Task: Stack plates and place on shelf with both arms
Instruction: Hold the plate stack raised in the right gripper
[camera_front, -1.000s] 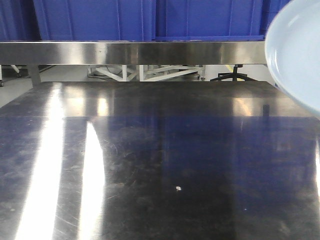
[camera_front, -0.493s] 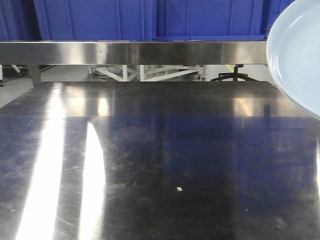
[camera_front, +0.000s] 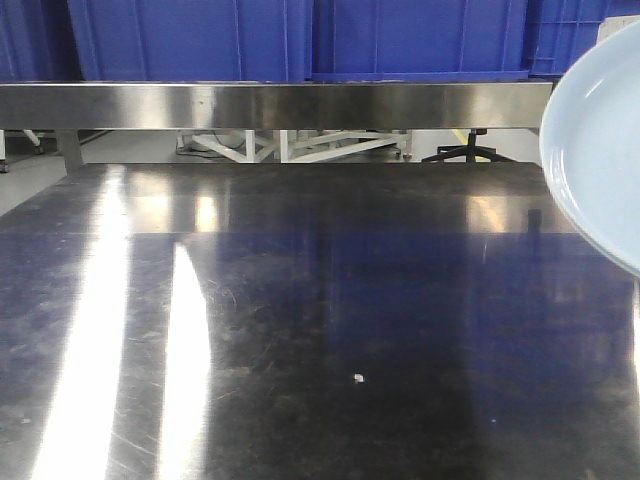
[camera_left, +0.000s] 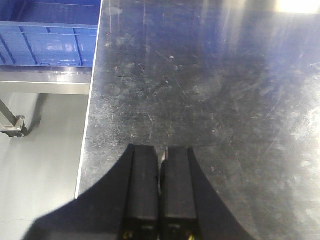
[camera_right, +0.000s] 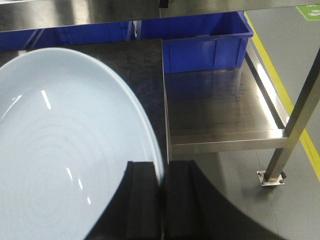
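Note:
One pale bluish-white plate (camera_front: 600, 150) hangs tilted in the air at the right edge of the front view, above the dark steel tabletop (camera_front: 350, 300). In the right wrist view the same plate (camera_right: 65, 150) fills the left half, and my right gripper (camera_right: 161, 172) is shut on its rim. My left gripper (camera_left: 161, 152) is shut with nothing in it, low over the tabletop (camera_left: 200, 75) near its left edge. The shelf's steel beam (camera_front: 280, 105) runs across the back.
Blue crates (camera_front: 300, 40) stand on the shelf behind the beam. Past the table's left edge are a blue crate (camera_left: 47, 35) and bare floor. On the right, a blue crate (camera_right: 205, 40) sits on a lower steel shelf (camera_right: 220, 110) beside a post (camera_right: 295, 130).
The plate has shifted slightly right and down in the front view, so its upper rim now shows. Nothing else has moved.

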